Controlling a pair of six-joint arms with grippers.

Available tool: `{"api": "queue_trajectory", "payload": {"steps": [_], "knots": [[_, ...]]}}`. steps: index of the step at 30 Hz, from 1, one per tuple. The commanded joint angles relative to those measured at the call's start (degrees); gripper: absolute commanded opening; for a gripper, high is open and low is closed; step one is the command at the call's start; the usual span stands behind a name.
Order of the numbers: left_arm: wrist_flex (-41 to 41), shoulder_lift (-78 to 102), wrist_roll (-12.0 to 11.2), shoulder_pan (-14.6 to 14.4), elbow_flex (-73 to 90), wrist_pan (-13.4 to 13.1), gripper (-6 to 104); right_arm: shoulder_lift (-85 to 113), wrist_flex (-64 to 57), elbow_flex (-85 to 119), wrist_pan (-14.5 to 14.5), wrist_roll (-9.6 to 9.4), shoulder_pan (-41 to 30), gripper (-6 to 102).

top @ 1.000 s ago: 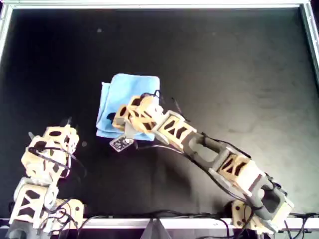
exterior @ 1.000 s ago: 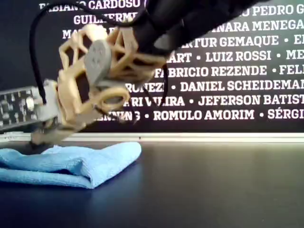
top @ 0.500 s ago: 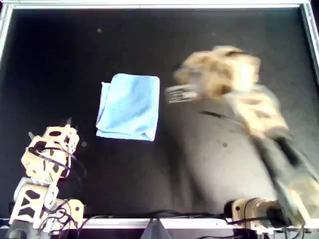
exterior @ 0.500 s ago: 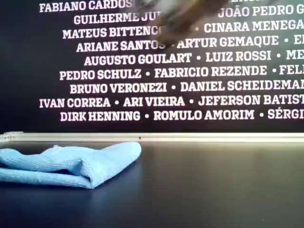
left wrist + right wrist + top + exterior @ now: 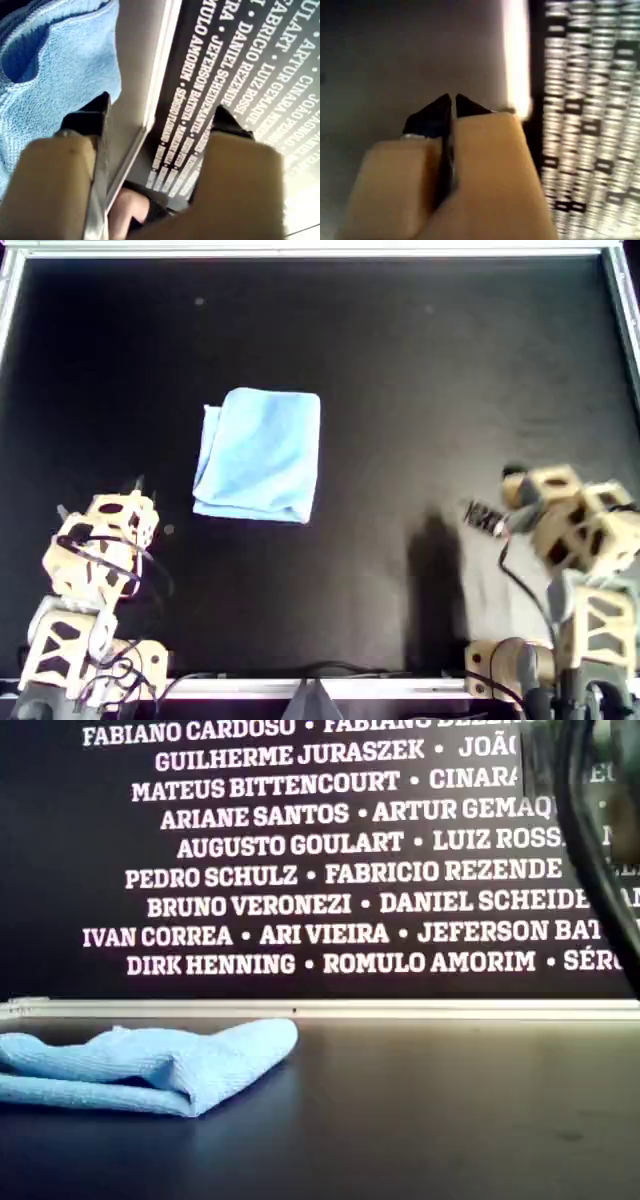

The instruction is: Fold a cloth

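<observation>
The light blue cloth [image 5: 258,455] lies folded in a rectangle left of centre in the overhead view, with no gripper touching it. In the exterior view the cloth [image 5: 150,1065] sits low at that view's left with its rounded fold toward the middle. My left gripper [image 5: 100,498] rests at the overhead view's lower left, short of the cloth. In the left wrist view the left gripper [image 5: 162,107] is open and empty, with the cloth [image 5: 55,75] beyond one finger. My right gripper [image 5: 514,477] is at the overhead view's lower right, far from the cloth. The right gripper [image 5: 453,102] is shut on nothing.
The black table [image 5: 420,370] has a metal rim [image 5: 300,250] around it. A dark back wall with white names [image 5: 300,870] stands behind the table. A blurred arm part with a cable [image 5: 590,840] crosses the exterior view's upper right.
The right arm lifted off the cloth and swung back to the overhead view's lower right. The cloth stayed folded in place. The left arm has not moved.
</observation>
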Motion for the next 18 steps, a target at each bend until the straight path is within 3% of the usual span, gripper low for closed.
{"api": "queue_trajectory", "payload": {"steps": [1, 5, 7, 9, 11, 14, 18], "knots": [[-0.5, 0.5, 0.3, 1.3, -0.7, -0.3, 71, 2.1, -2.7, 3.1, 0.1, 0.18, -0.6, 4], [-0.5, 0.5, 0.3, 1.3, -0.7, -0.3, 71, 2.1, -5.1, 6.9, 1.5, 0.09, -1.1, 3], [-0.5, 0.4, 0.3, 1.3, -0.7, -0.3, 71, 0.4, -9.4, 8.3, 6.1, 0.00, -2.0, 3], [-0.4, 0.4, 0.4, 1.3, -0.7, -0.3, 71, -1.5, -13.1, 9.6, 12.4, 0.00, -2.3, 3], [-0.4, 0.4, 0.4, 1.3, -0.7, -0.3, 71, -4.0, -15.1, 11.0, 16.3, 0.09, -1.2, 3], [3.2, 0.4, 0.4, 1.3, -0.7, -1.0, 71, -6.2, -15.5, 11.2, 16.8, 0.44, -1.1, 3], [16.2, 0.5, 0.4, 0.8, -0.7, -4.8, 71, -6.6, -15.4, 12.3, 15.6, 1.05, -1.1, 3]]}}
